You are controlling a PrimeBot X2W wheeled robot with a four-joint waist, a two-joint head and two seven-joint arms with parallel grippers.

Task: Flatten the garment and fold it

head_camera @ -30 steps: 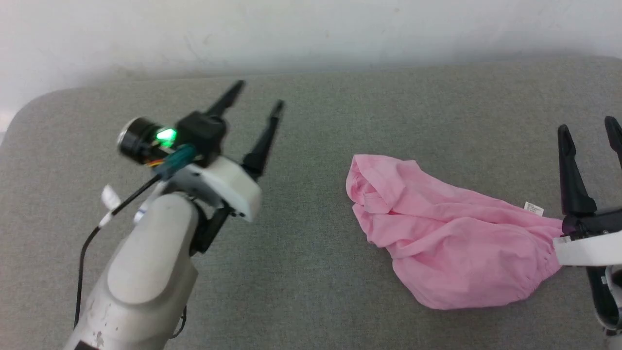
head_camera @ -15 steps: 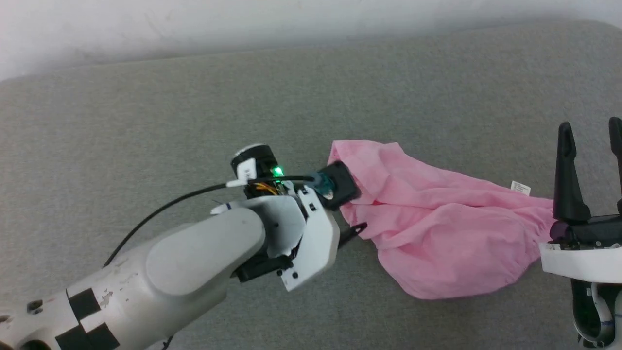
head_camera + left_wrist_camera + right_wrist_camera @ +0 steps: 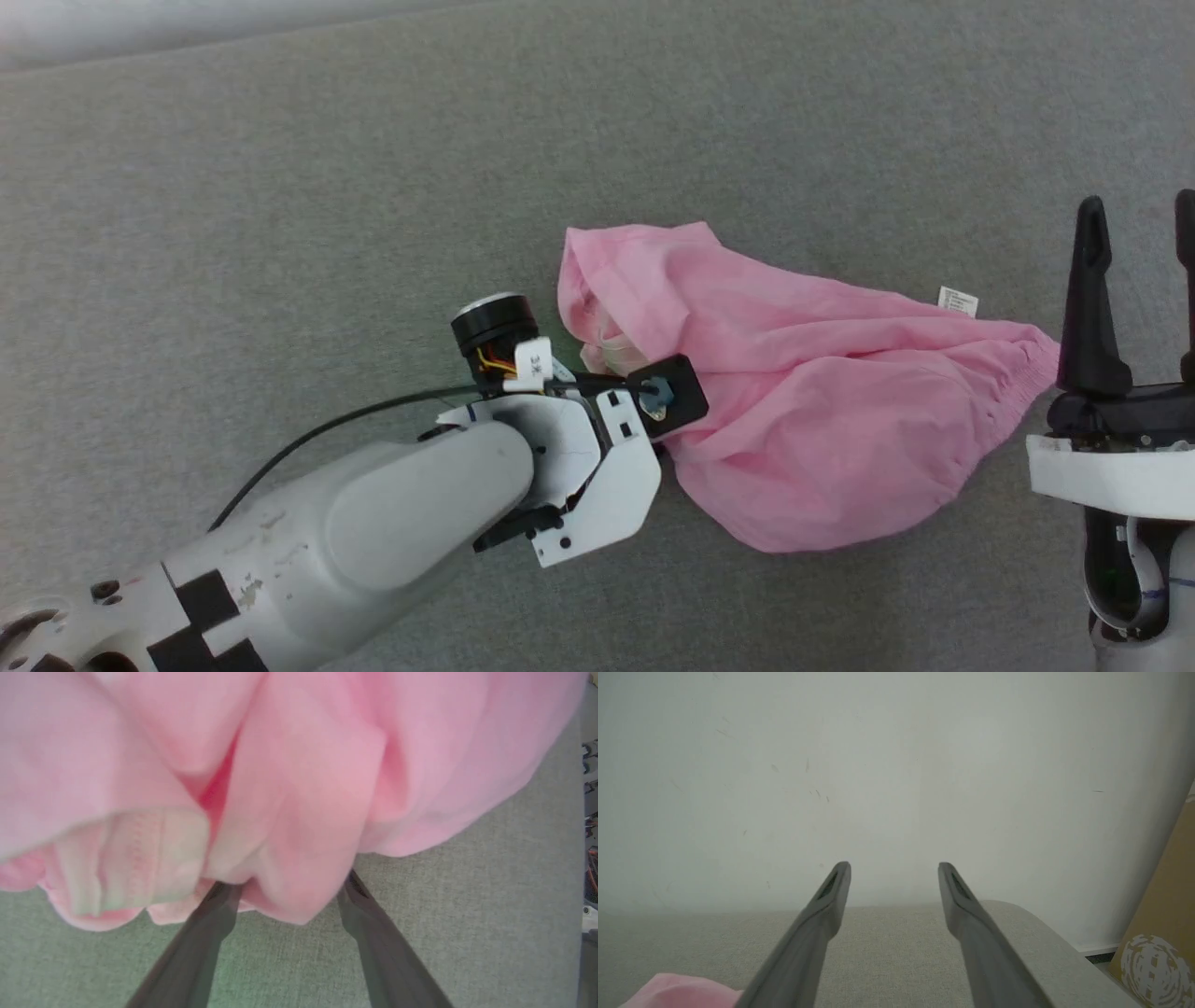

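Observation:
The garment, pink and crumpled, lies on the grey cushion, its white tag at the far edge and its gathered waistband toward the right. My left wrist leans over the garment's left end and covers the fingers there. In the left wrist view my left gripper is open, both tips pushed into the garment with a fold between them. My right gripper stands open just right of the waistband, apart from it. It points at the wall, empty, a corner of the garment beside it.
A white wall rises behind the grey cushion. The cushion's rounded corner and a brown cardboard box are at the right in the right wrist view. The black cable trails from my left wrist.
My left arm has swung from the left side over to the garment's left end and dipped its fingers into the fabric. The head camera has tilted down. The right gripper has stayed put.

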